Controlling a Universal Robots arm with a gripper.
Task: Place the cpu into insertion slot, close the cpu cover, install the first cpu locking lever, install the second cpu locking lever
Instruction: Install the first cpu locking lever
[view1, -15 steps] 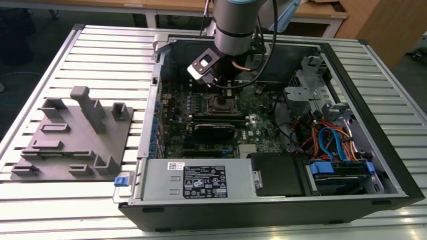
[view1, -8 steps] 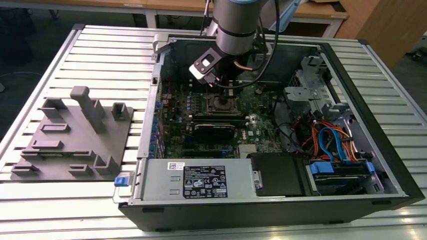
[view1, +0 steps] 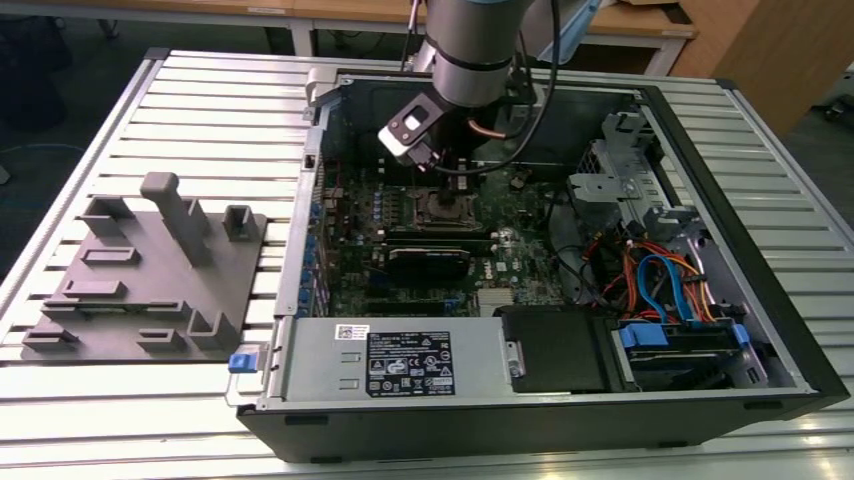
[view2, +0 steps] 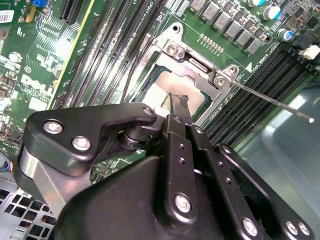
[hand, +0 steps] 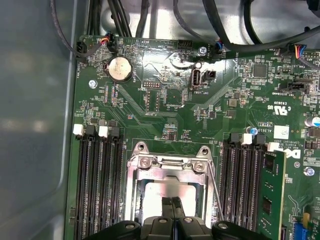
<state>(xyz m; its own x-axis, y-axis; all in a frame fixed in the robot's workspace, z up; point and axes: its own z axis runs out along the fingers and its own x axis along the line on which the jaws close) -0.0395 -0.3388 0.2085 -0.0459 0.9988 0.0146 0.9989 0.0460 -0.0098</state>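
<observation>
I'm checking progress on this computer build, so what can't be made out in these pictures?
Chip: near part hidden behind the gripper in both wrist views.
Whether the gripper touches the chip: its own body blocks the contact point.
Cover: too small in the exterior view to tell if latched.
Lever: one end behind the gripper, first wrist view.

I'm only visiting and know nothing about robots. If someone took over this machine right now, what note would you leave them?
Gripper: shut, nothing in it, tips just above the cpu; I can't tell if they touch.
Things: the cpu lies in the insertion slot; the cpu cover appears lowered around it.
Done: chip placed, cover seemingly down.
Left: one locking lever sticks out free, unlatched; I can't judge the other.
</observation>
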